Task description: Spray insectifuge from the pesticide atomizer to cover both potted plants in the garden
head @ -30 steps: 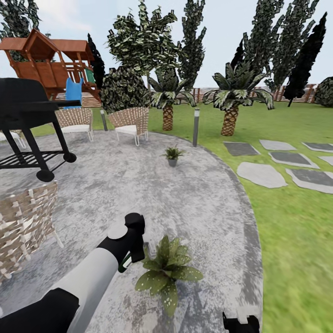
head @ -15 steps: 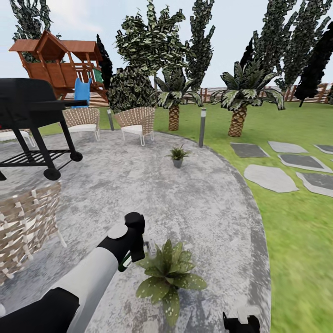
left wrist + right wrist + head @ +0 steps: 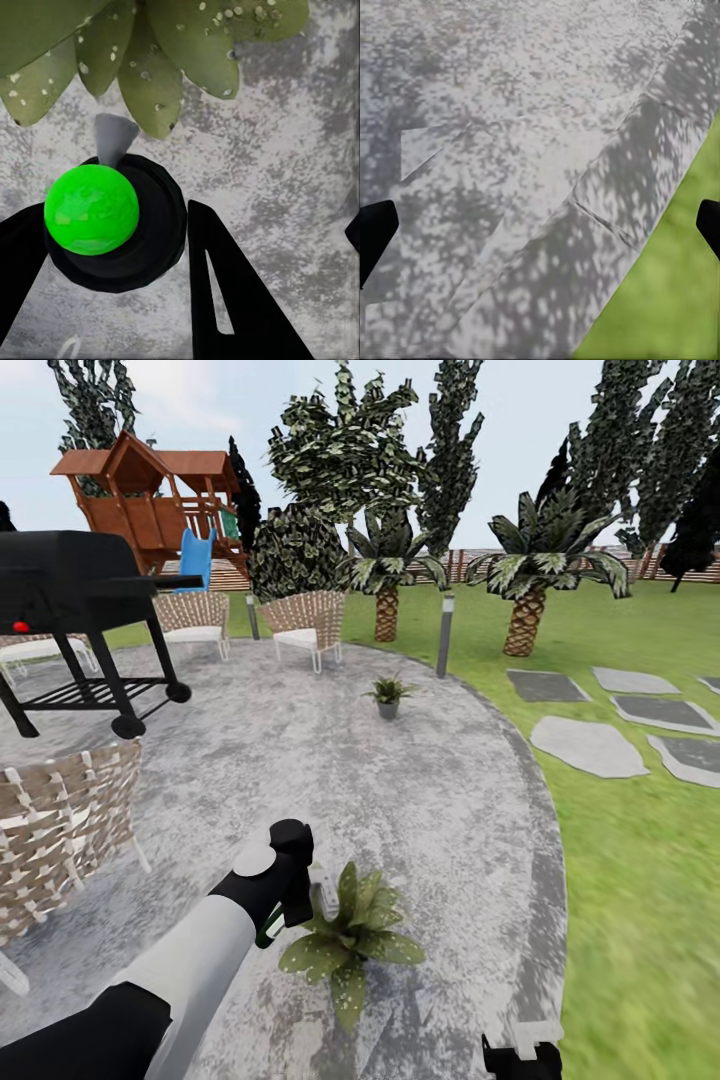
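Observation:
My left gripper (image 3: 292,890) is shut on the pesticide atomizer (image 3: 269,931), of which a green and white sliver shows under the hand. In the left wrist view the atomizer (image 3: 91,210) shows from above as a bright green knob on a black round cap. Its grey nozzle points at speckled leaves (image 3: 150,67), and black fingers (image 3: 225,292) stand on either side. The near potted plant (image 3: 347,946) sits right beside that hand on the patio (image 3: 420,800). The far potted plant (image 3: 388,694) stands near the patio's back edge. My right gripper (image 3: 540,232) hangs open over the patio's edge, low at the right (image 3: 520,1056).
A woven chair (image 3: 60,830) stands close at the left, with a black grill (image 3: 80,600) behind it. Two more chairs (image 3: 305,622) and grey bollard lamps (image 3: 445,632) line the back rim. Lawn (image 3: 640,860) with stepping stones (image 3: 588,745) and palms lies to the right.
The whole head view has swung left, so the grill, chairs and trees sit further right in the picture. My left arm holds the same pose, and the near plant now lies slightly closer to it.

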You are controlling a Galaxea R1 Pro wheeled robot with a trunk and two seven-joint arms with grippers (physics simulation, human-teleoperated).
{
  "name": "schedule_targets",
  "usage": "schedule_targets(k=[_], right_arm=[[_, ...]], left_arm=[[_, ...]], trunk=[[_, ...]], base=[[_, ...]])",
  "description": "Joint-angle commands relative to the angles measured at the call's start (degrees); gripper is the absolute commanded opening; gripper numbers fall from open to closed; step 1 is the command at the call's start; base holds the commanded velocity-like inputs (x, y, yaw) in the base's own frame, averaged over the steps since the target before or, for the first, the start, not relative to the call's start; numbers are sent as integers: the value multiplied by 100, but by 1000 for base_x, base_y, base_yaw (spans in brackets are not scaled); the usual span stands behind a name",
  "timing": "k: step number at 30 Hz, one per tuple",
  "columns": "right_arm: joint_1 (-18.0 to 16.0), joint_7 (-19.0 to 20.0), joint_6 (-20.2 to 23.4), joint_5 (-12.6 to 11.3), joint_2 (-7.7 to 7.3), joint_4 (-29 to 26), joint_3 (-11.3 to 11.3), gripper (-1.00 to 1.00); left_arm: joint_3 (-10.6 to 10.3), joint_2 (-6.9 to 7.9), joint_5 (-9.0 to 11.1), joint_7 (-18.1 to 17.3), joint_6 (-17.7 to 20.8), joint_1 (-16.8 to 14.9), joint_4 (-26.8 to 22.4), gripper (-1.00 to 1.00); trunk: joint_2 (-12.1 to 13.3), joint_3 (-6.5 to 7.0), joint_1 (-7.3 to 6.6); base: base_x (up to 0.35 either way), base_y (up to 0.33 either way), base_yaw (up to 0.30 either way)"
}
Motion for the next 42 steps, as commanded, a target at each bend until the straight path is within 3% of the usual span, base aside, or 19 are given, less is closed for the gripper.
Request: schedule_targets(k=[1, 18, 36, 40, 42], right_arm=[[-1, -27, -11, -27, -2, 0, 49, 100], [-1, -27, -11, -27, 25, 0, 49, 100], [-1, -27, -11, -27, 33, 0, 49, 100], [-1, -27, -11, -25, 33, 0, 49, 100], [-1, -27, -11, -21, 33, 0, 49, 100]], left_arm=[[-9, -2, -28, -40, 58, -5, -2, -100], [-4, -2, -28, -40, 58, -5, -2, -100], [0, -2, -17, -33, 53, 30, -2, -100], [10, -2, 47, -42, 49, 43, -2, -100], [23, -2, 357, -27, 41, 55, 1, -100]], trunk=[[-3, -6, -2], [-3, -6, -2], [-3, -6, -2], [-3, -6, -2], [-3, -6, -2]], base=[[-57, -258, 275], [84, -274, 40], [-206, -226, 0], [-262, -197, 0], [-272, -178, 0]])
